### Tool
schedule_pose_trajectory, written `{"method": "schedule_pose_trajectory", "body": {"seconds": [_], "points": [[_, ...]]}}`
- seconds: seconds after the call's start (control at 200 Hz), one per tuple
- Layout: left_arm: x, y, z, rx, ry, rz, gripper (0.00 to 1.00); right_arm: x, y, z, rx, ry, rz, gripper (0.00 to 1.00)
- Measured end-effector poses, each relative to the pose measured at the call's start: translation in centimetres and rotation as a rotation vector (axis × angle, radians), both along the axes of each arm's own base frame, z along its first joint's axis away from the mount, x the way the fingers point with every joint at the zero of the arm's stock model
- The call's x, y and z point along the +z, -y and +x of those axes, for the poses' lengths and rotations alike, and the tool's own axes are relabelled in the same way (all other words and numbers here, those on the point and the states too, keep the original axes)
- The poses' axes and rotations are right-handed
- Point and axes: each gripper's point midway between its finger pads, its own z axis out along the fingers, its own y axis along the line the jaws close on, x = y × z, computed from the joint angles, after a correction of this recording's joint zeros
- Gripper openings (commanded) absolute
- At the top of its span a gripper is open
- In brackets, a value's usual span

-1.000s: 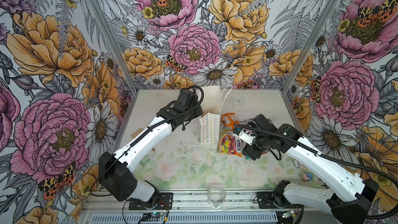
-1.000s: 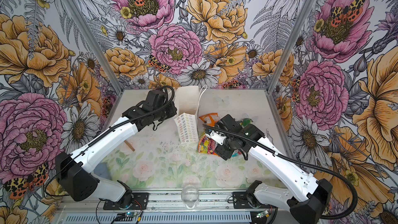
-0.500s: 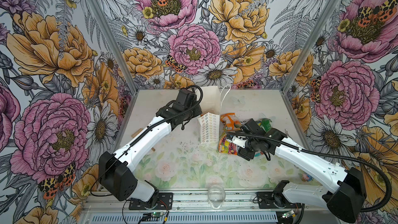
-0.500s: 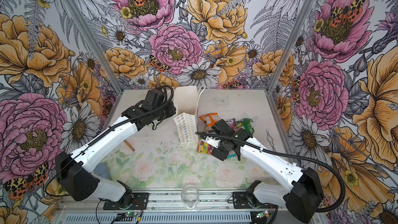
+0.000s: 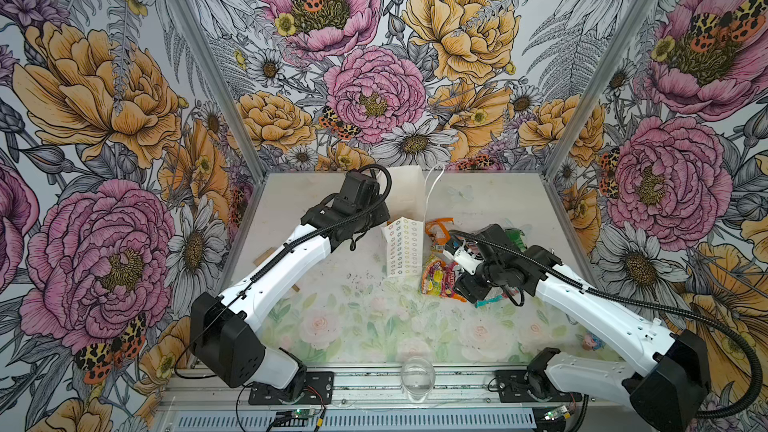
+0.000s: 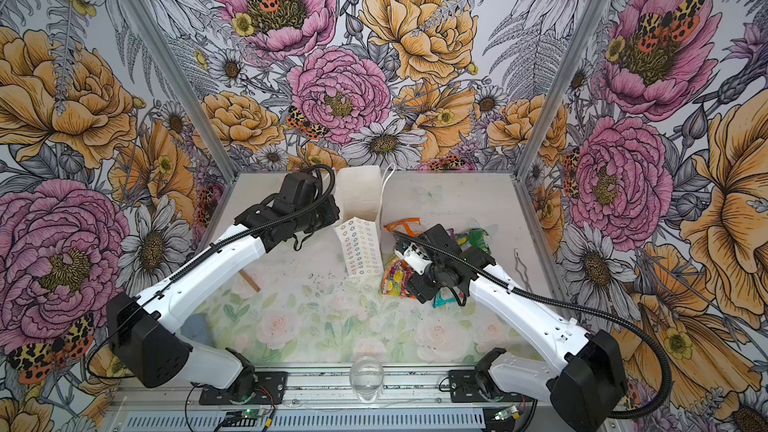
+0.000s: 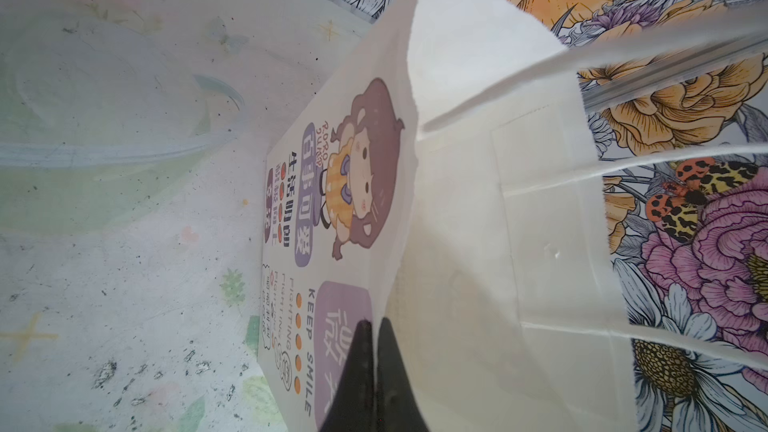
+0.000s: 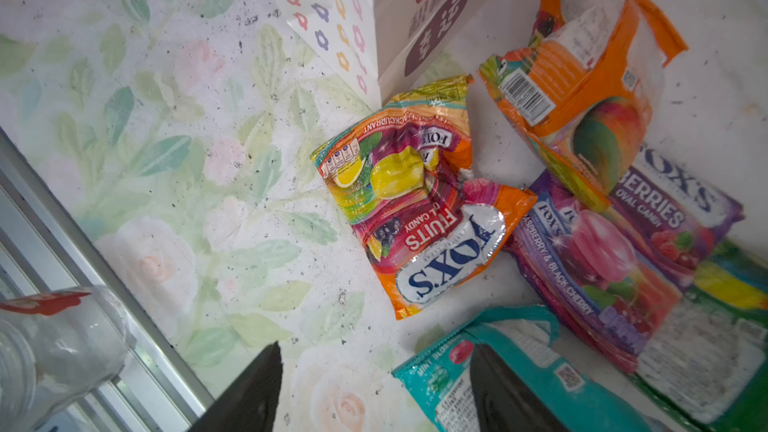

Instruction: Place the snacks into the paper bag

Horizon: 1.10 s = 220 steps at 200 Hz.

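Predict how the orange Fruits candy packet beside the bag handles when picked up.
The orange packet is probably floppy: its film is creased and dented, so it should sag from a pinch. Its shiny glare suggests a slick surface that could slip. It looks lumpy, likely loose candies that shift; light, unlikely to roll.

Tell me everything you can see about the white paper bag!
The paper bag is tall, white and stands upright on the table with its mouth open. One narrow side has rows of pastel flower outlines; a wide side shows a cartoon girl and purple labels. Thin white cord handles stick up. The left gripper is shut on its top edge. An orange fruit candy packet lies right by its bottom corner.
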Motion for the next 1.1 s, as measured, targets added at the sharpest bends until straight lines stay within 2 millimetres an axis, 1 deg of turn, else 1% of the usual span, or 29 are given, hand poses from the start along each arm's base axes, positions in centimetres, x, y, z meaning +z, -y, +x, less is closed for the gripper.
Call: {"method": "schedule_pose_trajectory", "body": {"seconds": [0.155, 0.325, 0.676, 0.746, 0.766, 0.821, 1.101], "points": [[0.0, 0.0, 0.0, -0.001, 0.000, -0.001, 0.00, -0.6, -0.2, 0.7, -0.111, -0.110, 0.062, 0.74], [0.0, 0.0, 0.0, -0.002, -0.001, -0.002, 0.00, -1.8, -0.1, 1.2, -0.217, -0.214, 0.083, 0.75], [0.0, 0.1, 0.0, -0.002, -0.001, -0.002, 0.00, -3.3, 1.0, 1.9, -0.420, -0.344, 0.109, 0.77], [-0.1, 0.1, 0.0, -0.002, -0.002, -0.001, 0.00, -3.7, 1.2, 2.1, -0.469, -0.379, 0.116, 0.79], [-0.1, 0.1, 0.0, -0.002, -0.002, -0.001, 0.00, -3.9, 1.3, 2.2, -0.481, -0.387, 0.116, 0.83], [-0.2, 0.1, 0.0, -0.002, -0.004, 0.000, 0.00, -4.3, 1.6, 2.4, -0.520, -0.413, 0.120, 0.85], [-0.3, 0.1, 0.1, -0.002, -0.006, 0.001, 0.00, -5.0, 2.6, 3.6, -0.651, -0.459, 0.180, 0.85]]}}
